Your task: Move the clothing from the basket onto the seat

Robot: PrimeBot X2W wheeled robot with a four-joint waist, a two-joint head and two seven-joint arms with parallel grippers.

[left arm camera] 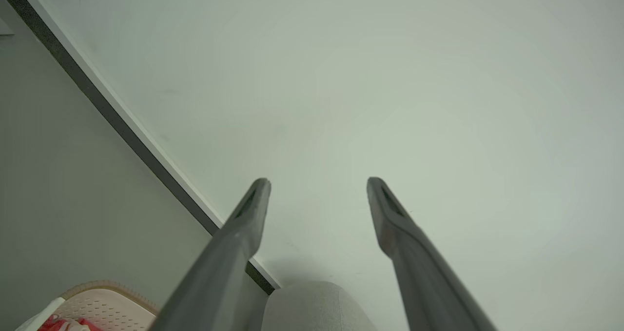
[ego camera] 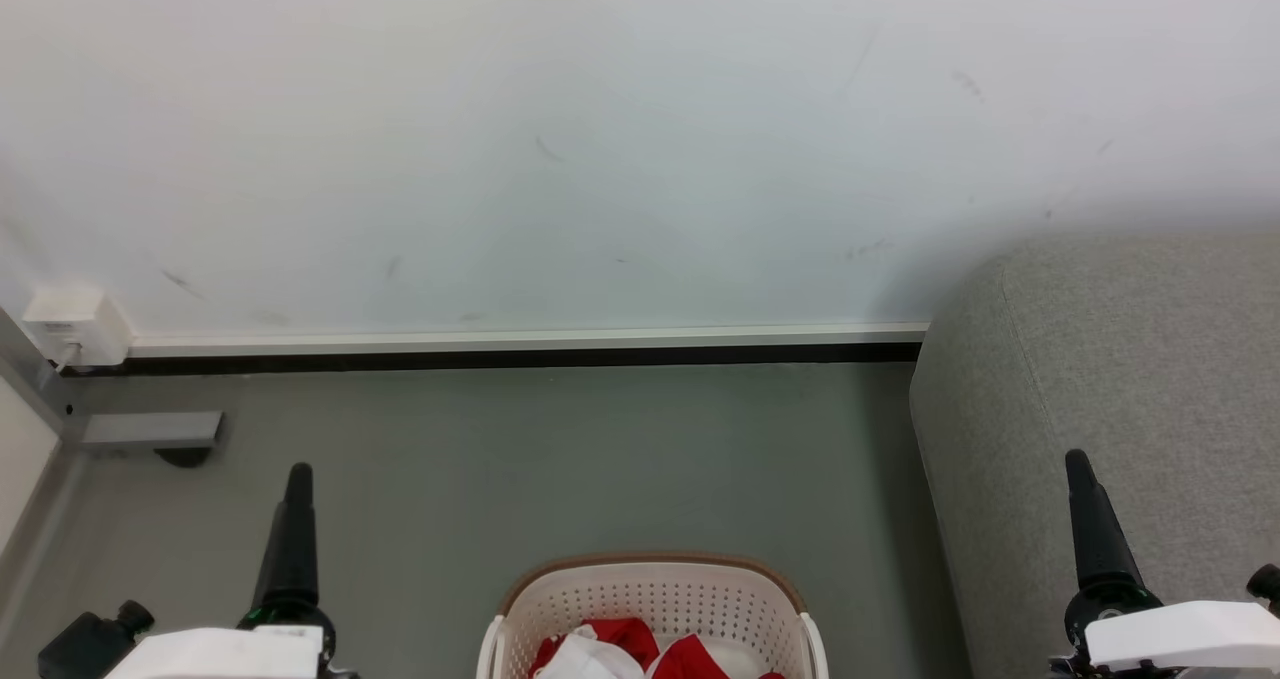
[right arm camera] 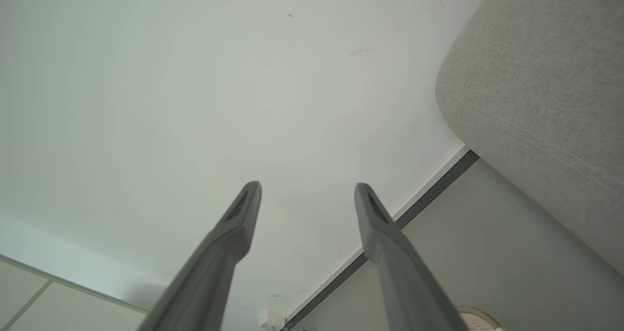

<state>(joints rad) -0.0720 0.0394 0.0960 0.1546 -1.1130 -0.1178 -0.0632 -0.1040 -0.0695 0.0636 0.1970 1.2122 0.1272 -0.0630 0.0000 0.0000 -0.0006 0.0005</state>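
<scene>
Clothing (ego camera: 690, 657): red fabric, white patches, crumpled inside basket (ego camera: 650, 562). Basket: oval, perforated cream plastic, brown rim. Seat (ego camera: 1100, 359): grey woven block, rounded corner, right of basket. Left gripper (left arm camera: 318, 184), right gripper (right arm camera: 308, 188): spread wide, both empty.

Cream-white perforated plastic basket (ego camera: 655, 604) with brown rim; crumpled bright red clothing (ego camera: 690, 657) with white patches, perhaps trim; light-grey woven upholstered seat (ego camera: 1130, 359); dull grey floor (ego camera: 560, 459).

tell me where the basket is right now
In the head view the basket sits on the floor at bottom centre, left of the seat, with the red clothing inside.
</scene>
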